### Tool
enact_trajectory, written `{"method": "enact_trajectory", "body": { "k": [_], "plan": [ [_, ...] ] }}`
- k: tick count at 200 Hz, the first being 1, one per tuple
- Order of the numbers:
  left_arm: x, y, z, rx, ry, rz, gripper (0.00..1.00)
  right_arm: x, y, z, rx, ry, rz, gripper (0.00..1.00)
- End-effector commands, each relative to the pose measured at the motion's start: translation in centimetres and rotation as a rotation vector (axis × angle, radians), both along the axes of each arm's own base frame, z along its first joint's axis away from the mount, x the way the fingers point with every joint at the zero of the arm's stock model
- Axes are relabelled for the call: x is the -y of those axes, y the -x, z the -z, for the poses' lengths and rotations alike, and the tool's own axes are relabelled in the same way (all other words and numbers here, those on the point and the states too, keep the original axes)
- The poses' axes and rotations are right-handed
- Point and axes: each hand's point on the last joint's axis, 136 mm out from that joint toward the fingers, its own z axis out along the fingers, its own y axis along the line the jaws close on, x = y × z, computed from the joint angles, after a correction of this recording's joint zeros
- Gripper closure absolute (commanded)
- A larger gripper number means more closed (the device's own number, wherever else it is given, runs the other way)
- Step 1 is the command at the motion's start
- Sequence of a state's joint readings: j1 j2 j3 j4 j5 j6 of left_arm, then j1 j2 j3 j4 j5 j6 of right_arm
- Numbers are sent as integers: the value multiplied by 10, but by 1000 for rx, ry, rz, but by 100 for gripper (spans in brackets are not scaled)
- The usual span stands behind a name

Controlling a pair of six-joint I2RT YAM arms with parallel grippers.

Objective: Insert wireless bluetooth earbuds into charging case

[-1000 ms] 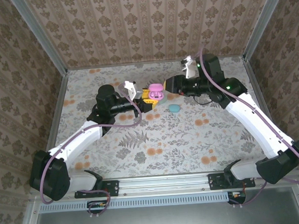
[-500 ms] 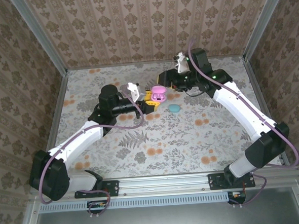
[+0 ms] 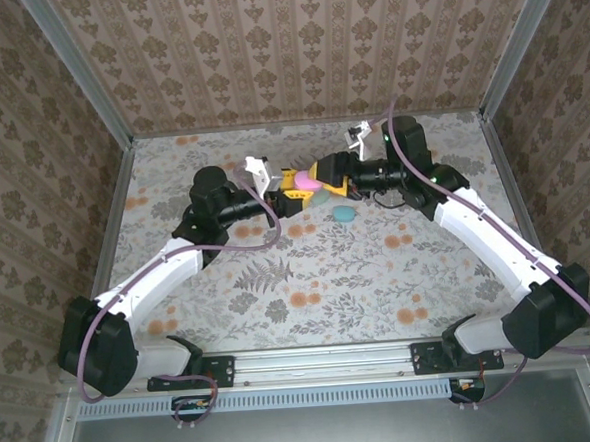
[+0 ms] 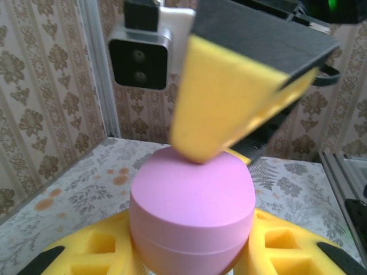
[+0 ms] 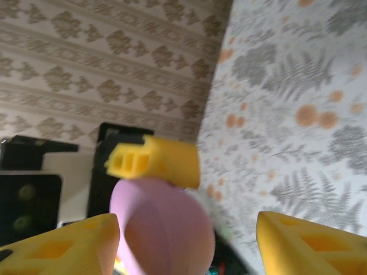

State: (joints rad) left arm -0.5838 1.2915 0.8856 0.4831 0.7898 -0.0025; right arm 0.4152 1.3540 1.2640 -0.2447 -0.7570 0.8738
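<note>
Your right arm (image 3: 476, 225) has shifted only a little from the close-in pose it held half a second ago. Its right gripper (image 3: 327, 172) now sits hard against the left gripper (image 3: 289, 188) above the far middle of the table (image 3: 309, 280).

The left gripper is clamped on the pink charging case (image 4: 192, 200) and holds it up off the surface, gripped low on its body. The right gripper's fingers are spread wide. In the left wrist view one yellow pad (image 4: 229, 97) touches the top of the case, and the right wrist view puts the case between the spread fingers, nearer the left one.

I read this as the right gripper working on the lid, since a seam runs round the case and it looks closed. No earbud can go in until it opens.

A small teal object (image 3: 344, 213) lies on the table just beside the two grippers. It is too small to tell whether it is an earbud. The underside of the case is cut off, and the right wrist view is blurred.
</note>
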Motion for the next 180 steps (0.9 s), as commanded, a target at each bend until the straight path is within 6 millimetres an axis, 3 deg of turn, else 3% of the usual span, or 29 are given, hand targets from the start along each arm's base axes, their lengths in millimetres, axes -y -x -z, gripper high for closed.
{"method": "enact_trajectory", "body": {
  "k": [1, 20, 53, 95, 133, 157, 180],
  "plan": [
    [-4, -2, -21, 41, 55, -21, 69, -11, 15, -22, -1, -133, -106, 34],
    [-4, -2, -22, 40, 60, -21, 69, -11, 15, -22, 4, -143, -111, 35],
    [-3, 3, -22, 45, 65, 9, 68, -10, 6, -20, -10, -158, -92, 48],
    [-3, 7, -23, 49, 66, 31, 68, -4, -4, -13, -27, -165, -41, 45],
    [-4, 3, -20, 44, 56, 9, 68, -5, -2, -20, -10, -199, -60, 70],
    [-5, -4, -16, 35, 46, -31, 55, -2, -1, -16, -10, -195, -49, 75],
    [-6, -8, -8, 21, 20, -50, 28, 8, -8, -3, -18, -184, 20, 76]
  ]
}}
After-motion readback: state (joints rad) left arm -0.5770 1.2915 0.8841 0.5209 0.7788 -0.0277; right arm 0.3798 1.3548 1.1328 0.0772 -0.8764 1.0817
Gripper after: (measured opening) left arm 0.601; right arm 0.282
